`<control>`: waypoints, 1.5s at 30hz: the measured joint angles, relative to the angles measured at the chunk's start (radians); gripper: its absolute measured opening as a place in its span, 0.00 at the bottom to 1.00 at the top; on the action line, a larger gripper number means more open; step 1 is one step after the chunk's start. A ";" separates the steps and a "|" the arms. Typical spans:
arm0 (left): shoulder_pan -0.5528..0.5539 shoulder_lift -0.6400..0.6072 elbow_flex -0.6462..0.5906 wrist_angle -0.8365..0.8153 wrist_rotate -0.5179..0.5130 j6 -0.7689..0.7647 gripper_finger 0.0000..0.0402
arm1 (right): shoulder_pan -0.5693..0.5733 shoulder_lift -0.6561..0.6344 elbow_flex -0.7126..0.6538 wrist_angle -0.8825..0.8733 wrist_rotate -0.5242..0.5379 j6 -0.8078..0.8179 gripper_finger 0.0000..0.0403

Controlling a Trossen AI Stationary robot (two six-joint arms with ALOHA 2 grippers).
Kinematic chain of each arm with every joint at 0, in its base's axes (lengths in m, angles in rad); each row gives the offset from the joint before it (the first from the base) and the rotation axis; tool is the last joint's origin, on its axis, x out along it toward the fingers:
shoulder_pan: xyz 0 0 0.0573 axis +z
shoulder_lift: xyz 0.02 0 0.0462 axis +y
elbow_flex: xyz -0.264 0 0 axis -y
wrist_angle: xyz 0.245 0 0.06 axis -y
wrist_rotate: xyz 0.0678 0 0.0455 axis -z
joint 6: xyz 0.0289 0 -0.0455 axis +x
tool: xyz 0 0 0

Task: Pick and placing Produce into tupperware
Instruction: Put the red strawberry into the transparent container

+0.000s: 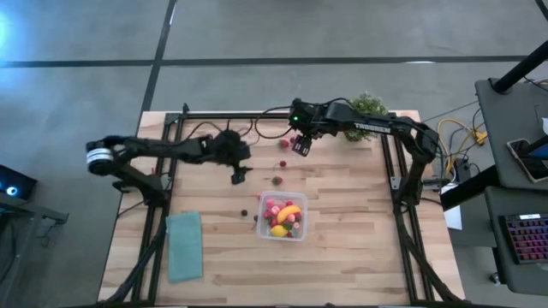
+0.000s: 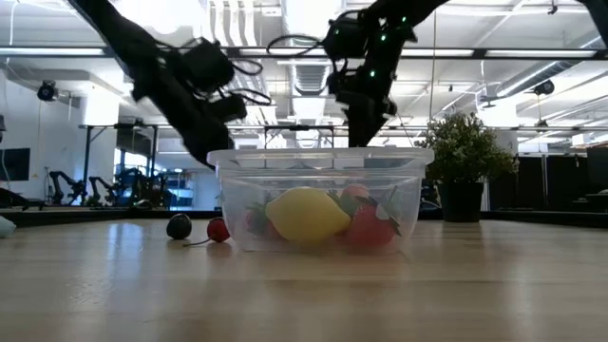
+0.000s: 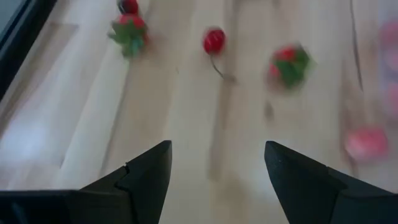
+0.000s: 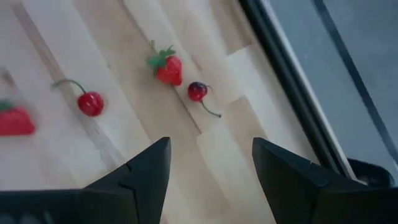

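I am looking down on a pale wooden butcher-block table (image 1: 342, 248) set on a grey concrete floor; a folded teal cloth (image 1: 184, 245) lies near the front left corner, and a green potted plant (image 1: 368, 106) stands at the far edge (a desk with a lit keyboard sits off to the right). From table height I see a bright open hall behind, with ceiling lights and dark stands.

The tupperware (image 1: 282, 217) sits near the middle of the table, front of centre, already holding a lemon (image 2: 306, 214), a banana-like piece (image 1: 290, 212) and red berries; loose fruit lies on the bare wood behind it, among it a strawberry (image 4: 168, 67), a red cherry (image 4: 90, 103) and a dark cherry (image 4: 198, 91).

The left gripper (image 1: 239, 175) reaches in from the left, fingers parted and empty above the wood; the right gripper (image 1: 301, 145) hangs over the far scattered berries, jaws likewise apart with nothing between them.
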State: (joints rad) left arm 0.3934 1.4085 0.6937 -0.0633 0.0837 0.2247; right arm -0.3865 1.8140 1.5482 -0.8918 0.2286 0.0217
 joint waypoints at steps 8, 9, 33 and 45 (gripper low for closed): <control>0.149 0.243 0.140 0.228 0.211 0.030 0.60 | 0.009 -0.138 0.000 -0.022 0.009 0.089 0.54; 0.154 0.266 0.155 0.252 0.212 0.050 0.60 | 0.009 -0.150 0.000 -0.023 0.015 0.091 0.54; 0.163 0.586 0.465 0.222 0.248 0.000 0.60 | 0.006 -0.210 -0.008 -0.039 0.087 0.058 0.54; 0.161 0.582 0.599 -0.040 0.153 0.094 0.60 | 0.006 -0.209 -0.009 -0.020 0.087 0.075 0.54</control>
State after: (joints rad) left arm 0.5545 1.9908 1.2923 -0.1030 0.2368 0.3190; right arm -0.3801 1.6051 1.5391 -0.9118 0.3161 0.0970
